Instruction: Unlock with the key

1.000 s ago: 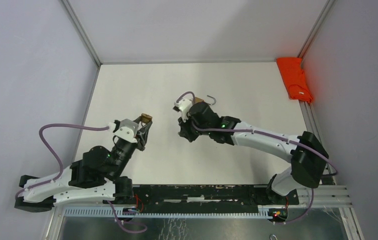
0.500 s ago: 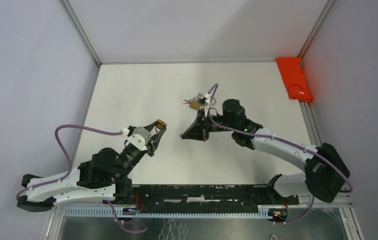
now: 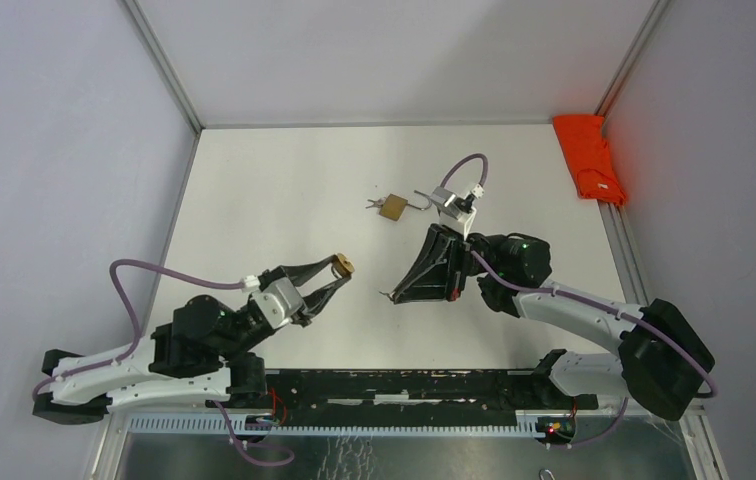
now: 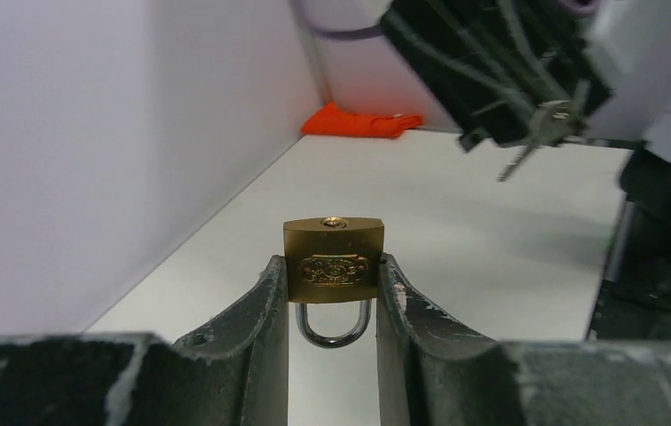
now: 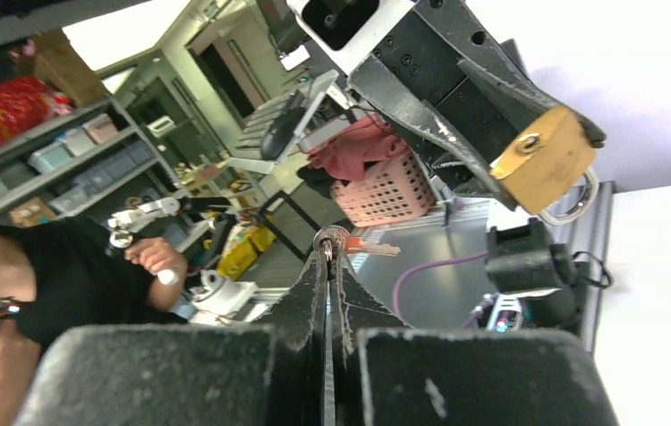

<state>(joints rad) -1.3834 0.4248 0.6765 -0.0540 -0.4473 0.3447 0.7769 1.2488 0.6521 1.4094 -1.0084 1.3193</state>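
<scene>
Left gripper (image 3: 338, 269) clamping brass padlock (image 4: 333, 257) by its sides, right gripper (image 5: 327, 259) pinched shut on key (image 5: 370, 248), 2nd padlock (image 3: 391, 208) lying on table (image 3: 274, 190)

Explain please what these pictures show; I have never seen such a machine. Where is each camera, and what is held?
These are two robot arms bolted at the near edge of a table. One picture looks down from above; the other two come from a camera on each wrist, showing its own fingers. The left end effector grips a brass padlock by its sides. The right end effector is shut on a key, apart from that padlock. On the table lie a second padlock with keys beside it, and a red cloth at the far right corner.
</scene>
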